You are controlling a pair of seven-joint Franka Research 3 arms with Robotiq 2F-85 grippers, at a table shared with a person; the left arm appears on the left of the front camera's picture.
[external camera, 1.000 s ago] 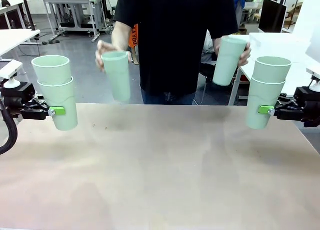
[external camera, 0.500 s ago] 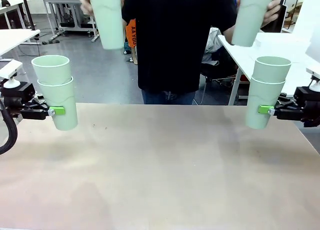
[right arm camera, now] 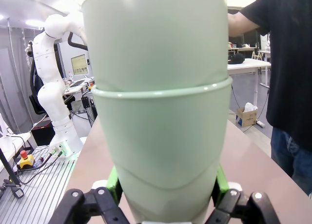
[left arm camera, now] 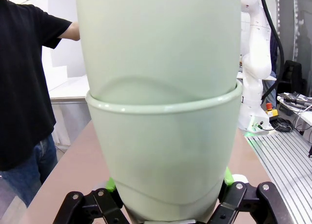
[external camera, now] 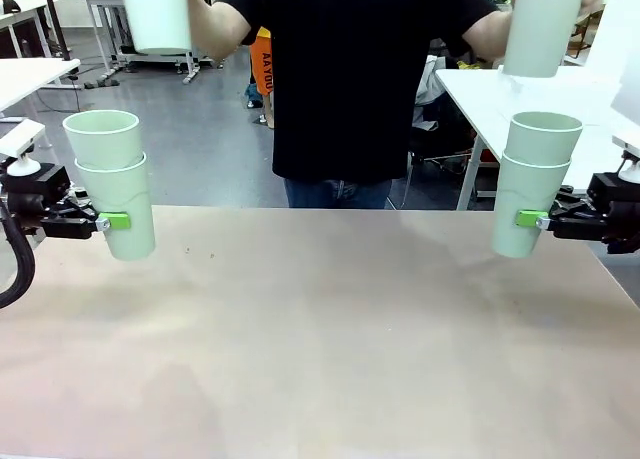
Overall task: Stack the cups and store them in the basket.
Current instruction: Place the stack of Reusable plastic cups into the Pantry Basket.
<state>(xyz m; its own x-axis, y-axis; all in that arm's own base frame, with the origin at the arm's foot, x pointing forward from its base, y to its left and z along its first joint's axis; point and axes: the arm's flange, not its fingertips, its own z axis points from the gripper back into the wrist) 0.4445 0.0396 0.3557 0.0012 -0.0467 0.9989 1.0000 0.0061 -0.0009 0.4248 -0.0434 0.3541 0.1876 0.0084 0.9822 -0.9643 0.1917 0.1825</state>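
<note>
Slip risk, left: upper cup (external camera: pixel 104 139) sits loose in lower cup (external camera: pixel 118 204), with nothing clamping it; a fast swing or tilt could throw it out.
Slip risk, right: same with upper cup (external camera: pixel 543 139) in lower cup (external camera: pixel 520 207); lower wall tapers, so stack could slide down through pads if grip is light.
Knock risk: person's cups (external camera: pixel 158 14) (external camera: pixel 548 24) are up beyond and inboard of the end effectors; adding one off-centre could jam or tip a stack.
Squeeze risk: too much force could oval the lower cup and bind the nest.
Left end effector (external camera: pixel 116 221): fingers apart by cup width, pads on lower cup, stack near upright above desk (external camera: pixel 320 329).
Right end effector (external camera: pixel 531 219): same, clamped on its lower cup, slight lean.
</note>
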